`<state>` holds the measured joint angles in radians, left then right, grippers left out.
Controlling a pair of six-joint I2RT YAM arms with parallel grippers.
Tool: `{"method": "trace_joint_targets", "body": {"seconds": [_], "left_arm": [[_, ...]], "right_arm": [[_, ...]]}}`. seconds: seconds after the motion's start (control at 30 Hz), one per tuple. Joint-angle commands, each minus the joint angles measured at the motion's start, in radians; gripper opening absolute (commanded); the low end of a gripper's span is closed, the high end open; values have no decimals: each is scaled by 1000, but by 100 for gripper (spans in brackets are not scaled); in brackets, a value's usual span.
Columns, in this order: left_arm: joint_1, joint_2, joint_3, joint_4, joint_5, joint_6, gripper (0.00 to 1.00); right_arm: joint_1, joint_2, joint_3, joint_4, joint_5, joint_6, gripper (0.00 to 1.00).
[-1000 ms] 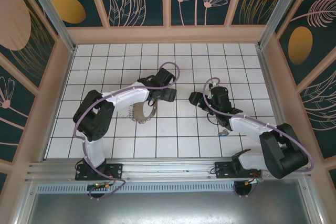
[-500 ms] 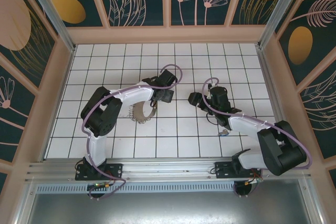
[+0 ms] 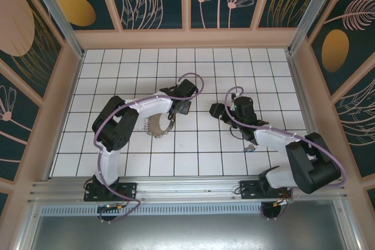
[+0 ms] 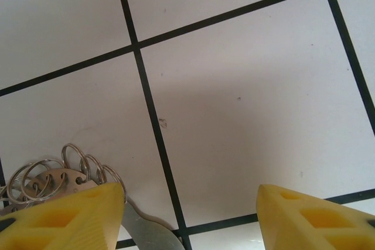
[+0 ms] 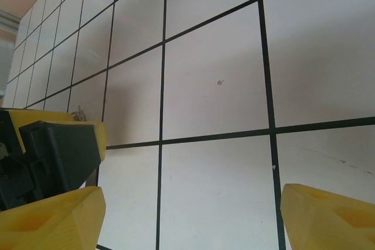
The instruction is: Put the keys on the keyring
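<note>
Since a second ago the left arm has drawn its elbow inward and lowered the left gripper toward the keyring, with its jaws narrower than before; the right arm has hardly shifted. From above, the keyring lies flat on the white tiled table, just on the near side of the left gripper. It is a curved brown strap with a pale, toothed-looking edge. In the left wrist view the keyring is a bunch of thin silver wire rings overlapping along a flat metal piece. There the left gripper stands open, with bare tile between its yellow fingers. One finger overlaps the rings, but I cannot tell whether it touches them. Further right, the right gripper hangs well apart from the keyring, and its wrist view shows the right gripper spread open over bare tile. The keys, a tiny dark cluster with a blue bit, lie beside the right forearm, towards the bases
</note>
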<state>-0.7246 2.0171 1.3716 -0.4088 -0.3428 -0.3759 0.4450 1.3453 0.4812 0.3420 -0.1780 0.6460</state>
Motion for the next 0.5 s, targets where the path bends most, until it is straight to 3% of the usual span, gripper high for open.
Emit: {"method": "trace_joint_targets", "body": {"seconds": [0.0, 0.47], "left_arm": [[10, 12, 0, -21, -33, -15, 57], [36, 13, -45, 10, -25, -14, 43]], "right_arm": [[3, 9, -7, 31, -9, 9, 79], [3, 12, -7, 34, -7, 13, 79]]}}
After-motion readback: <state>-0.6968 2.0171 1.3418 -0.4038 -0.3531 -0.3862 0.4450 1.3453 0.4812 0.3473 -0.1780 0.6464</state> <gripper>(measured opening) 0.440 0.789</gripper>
